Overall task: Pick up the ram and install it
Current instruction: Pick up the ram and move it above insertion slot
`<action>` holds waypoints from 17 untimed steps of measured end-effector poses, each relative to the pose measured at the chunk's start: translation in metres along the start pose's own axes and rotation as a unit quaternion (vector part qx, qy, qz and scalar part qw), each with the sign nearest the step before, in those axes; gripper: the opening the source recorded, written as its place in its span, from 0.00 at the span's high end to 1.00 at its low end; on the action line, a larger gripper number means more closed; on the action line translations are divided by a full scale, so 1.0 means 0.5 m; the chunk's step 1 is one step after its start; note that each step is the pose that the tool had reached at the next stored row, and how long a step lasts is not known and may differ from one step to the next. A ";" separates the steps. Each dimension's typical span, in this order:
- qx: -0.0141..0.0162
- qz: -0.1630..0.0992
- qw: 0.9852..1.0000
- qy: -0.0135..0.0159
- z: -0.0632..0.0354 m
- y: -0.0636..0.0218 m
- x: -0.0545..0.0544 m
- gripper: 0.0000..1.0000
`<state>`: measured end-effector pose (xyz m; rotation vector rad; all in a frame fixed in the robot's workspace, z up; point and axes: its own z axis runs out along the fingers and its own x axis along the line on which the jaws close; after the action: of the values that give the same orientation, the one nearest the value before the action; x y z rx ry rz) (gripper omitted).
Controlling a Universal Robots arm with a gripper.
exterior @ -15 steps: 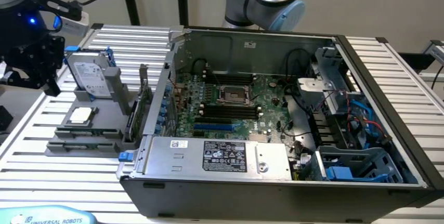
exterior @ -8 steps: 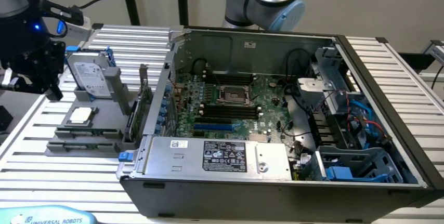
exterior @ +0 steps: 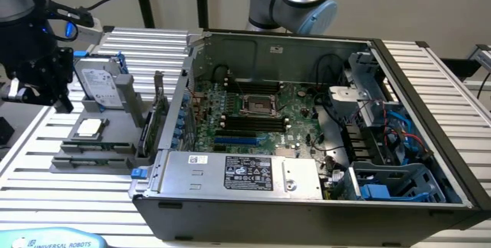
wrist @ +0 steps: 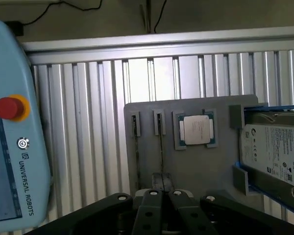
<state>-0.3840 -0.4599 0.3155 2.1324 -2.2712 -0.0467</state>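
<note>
**Exterior view.** The jaws hang at the exterior view's far left, above the edge of the ribbed aluminium counter (exterior: pixel 77 202). They are close to the grey holder block (exterior: pixel 61 167) but raised off it.
- On the block, a hard drive (exterior: pixel 98 78) stands upright at the far end, and a silver processor chip (exterior: pixel 91 127) lies flat in front of it.
- The ram (exterior: pixel 96 144) sits on edge in a narrow slot just beside the chip, on the side away from the drive.
- An expansion card (exterior: pixel 157 115) stands upright between the block and the open computer case (exterior: pixel 429 87).
- Inside the case, the motherboard (exterior: pixel 295 110) lies flat with its black slots (exterior: pixel 253 122) in a row near the socket.
- A pale blue teach pendant (exterior: pixel 46 241) lies at the near edge.

**Wrist view.** The jaws are together, tips meeting, above the holder block (wrist: pixel 206 166).
- The ram (wrist: pixel 160 152) shows as a thin dark edge in its slot, next to the processor chip (wrist: pixel 196 129). It runs in line with the tips.
- The tips do not touch it.
- The hard drive (wrist: pixel 274 152) is on the chip's other side.
- The teach pendant (wrist: pixel 19 161) rests on the counter (wrist: pixel 88 122), well apart from the block.
</note>
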 end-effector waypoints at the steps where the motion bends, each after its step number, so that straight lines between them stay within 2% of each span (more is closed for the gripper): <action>1: 0.002 -0.003 1.000 0.000 0.001 0.000 0.000 0.89; 4: 0.007 -0.007 1.000 -0.001 0.004 -0.001 0.005 0.89; 7: 0.009 -0.009 1.000 -0.002 0.009 -0.002 0.014 0.89; 13: 0.010 -0.010 1.000 -0.010 0.019 -0.005 0.031 0.89; 17: 0.009 -0.011 1.000 -0.012 0.027 -0.014 0.035 0.89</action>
<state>-0.3787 -0.4778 0.3015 2.1775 -2.2690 -0.0523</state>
